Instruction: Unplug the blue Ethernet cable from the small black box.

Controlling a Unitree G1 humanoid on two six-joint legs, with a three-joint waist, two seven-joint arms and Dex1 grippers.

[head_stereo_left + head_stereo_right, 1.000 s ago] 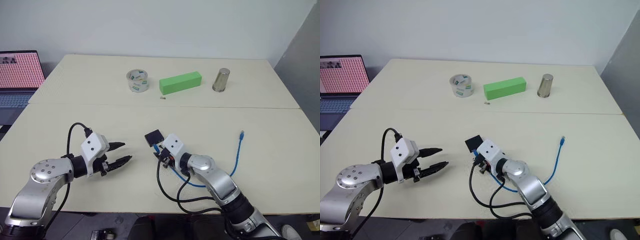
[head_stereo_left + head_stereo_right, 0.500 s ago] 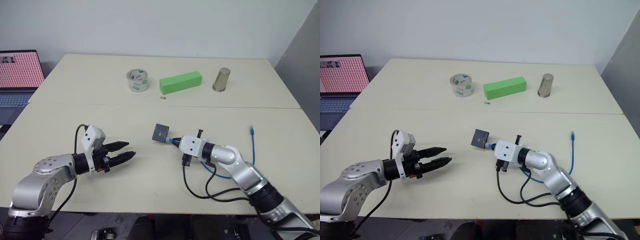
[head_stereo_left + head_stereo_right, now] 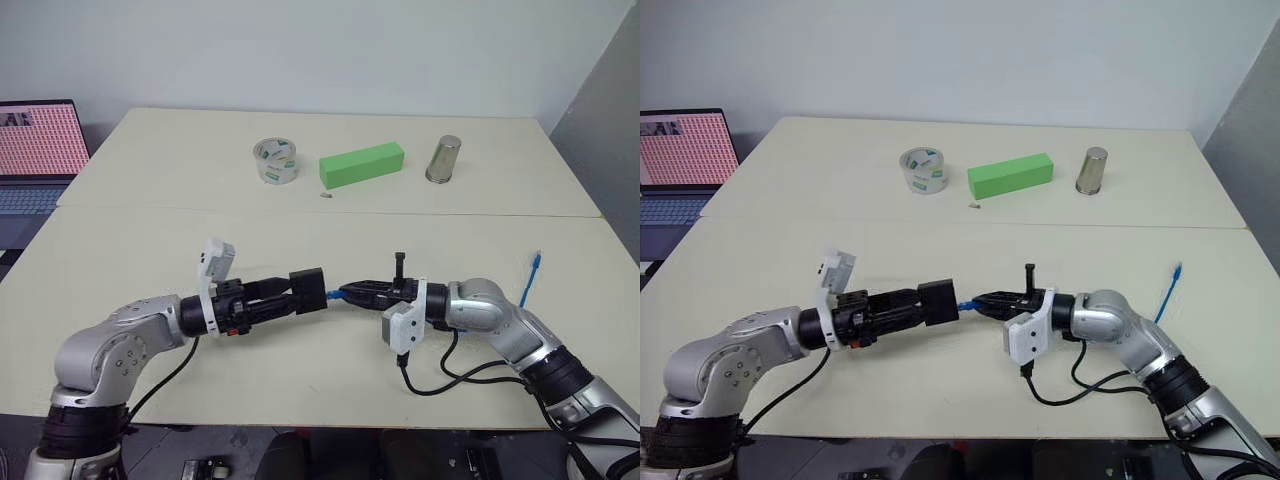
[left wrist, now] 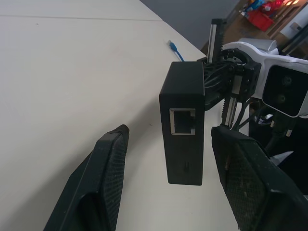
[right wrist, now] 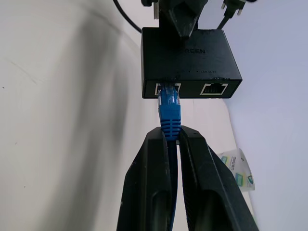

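Right end effector (image 5: 173, 137) clamps the blue Ethernet cable (image 5: 169, 108) right behind its plug, seated in the small black box (image 3: 308, 290). Left end effector (image 4: 166, 139) straddles that box, fingers apart, above the tabletop (image 3: 300, 230).

The light is bright and even. Shadows on the desk (image 3: 300, 225) are soft. The wrist views blur slightly at the far background.

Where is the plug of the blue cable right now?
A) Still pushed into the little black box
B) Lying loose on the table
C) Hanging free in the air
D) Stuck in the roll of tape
A: the blue cable has its plug seated in a port of the black box, with the right gripper pinching it just behind.
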